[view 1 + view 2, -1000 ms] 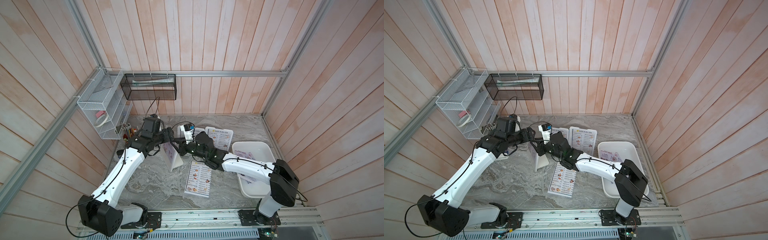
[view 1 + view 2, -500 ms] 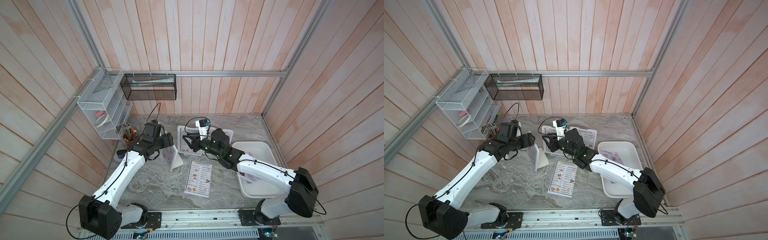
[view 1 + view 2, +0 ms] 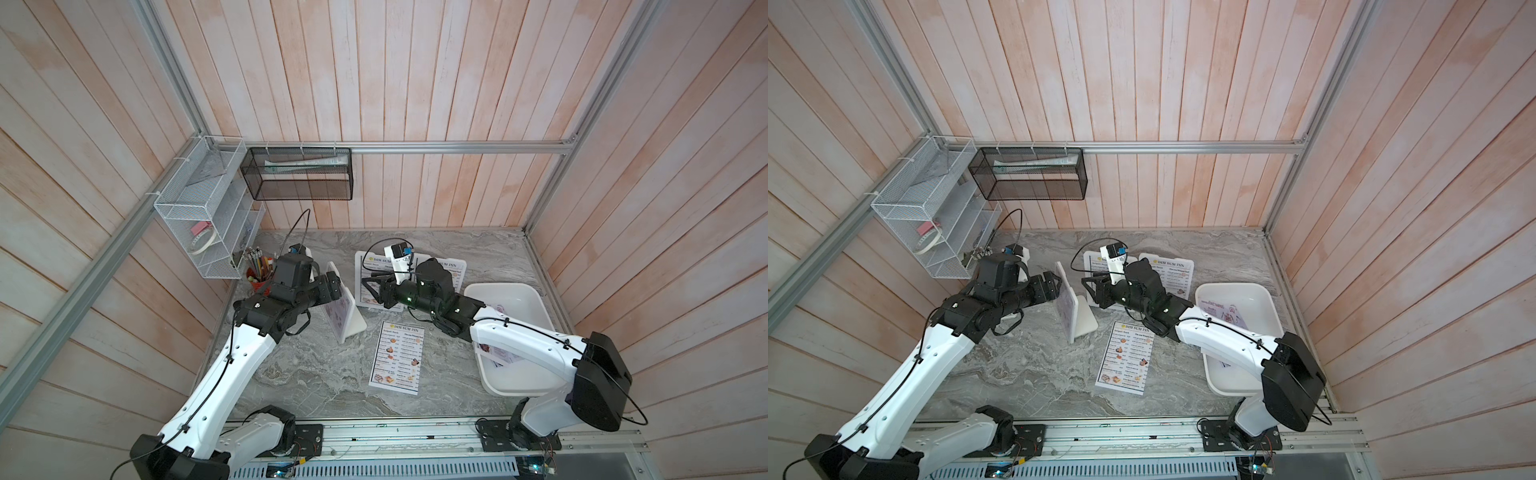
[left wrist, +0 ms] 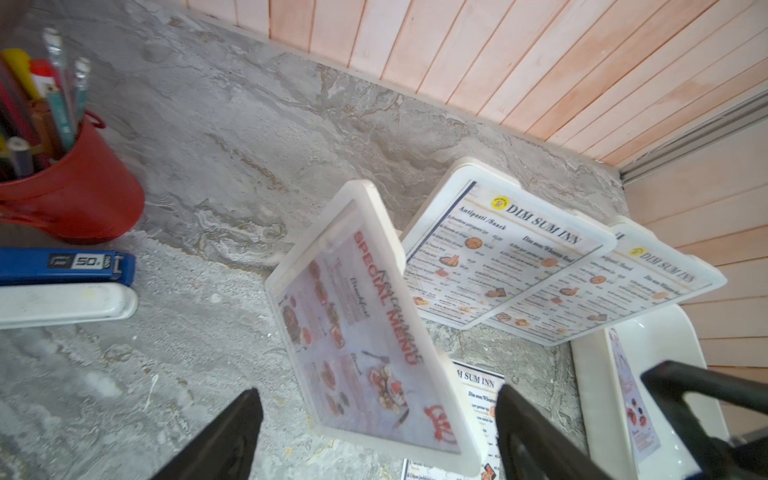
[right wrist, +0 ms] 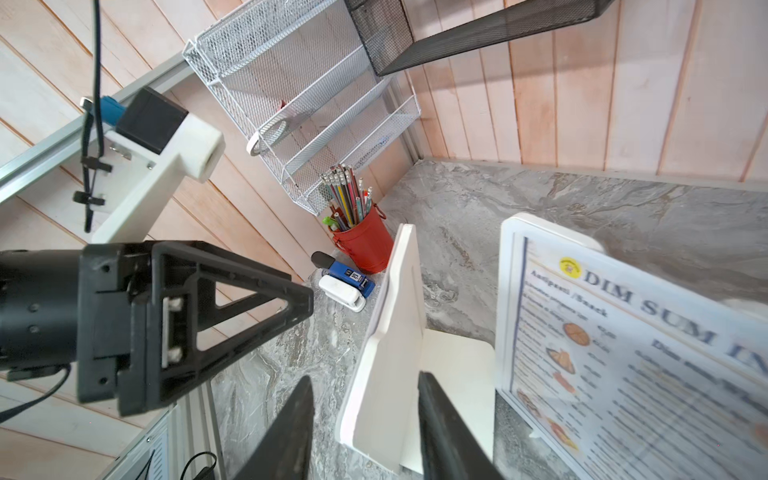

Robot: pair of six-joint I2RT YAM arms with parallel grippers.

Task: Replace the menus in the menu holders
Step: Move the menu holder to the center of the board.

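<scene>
L pincer [image 3: 332, 286] open, nr upright menu holder [image 3: 352, 318] front.

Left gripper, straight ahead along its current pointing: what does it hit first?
Most likely the upright menu holder showing the SPECIAL MENU sheet: its face fills the gap ahead of the open left gripper in the left wrist view. Nothing shows in between; exact depth is unclear.

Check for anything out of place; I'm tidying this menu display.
A DIM SUM INN sheet lies loose on the table, outside any holder. The SPECIAL MENU holder stands turned sideways to the two DIM SUM INN holders.
</scene>
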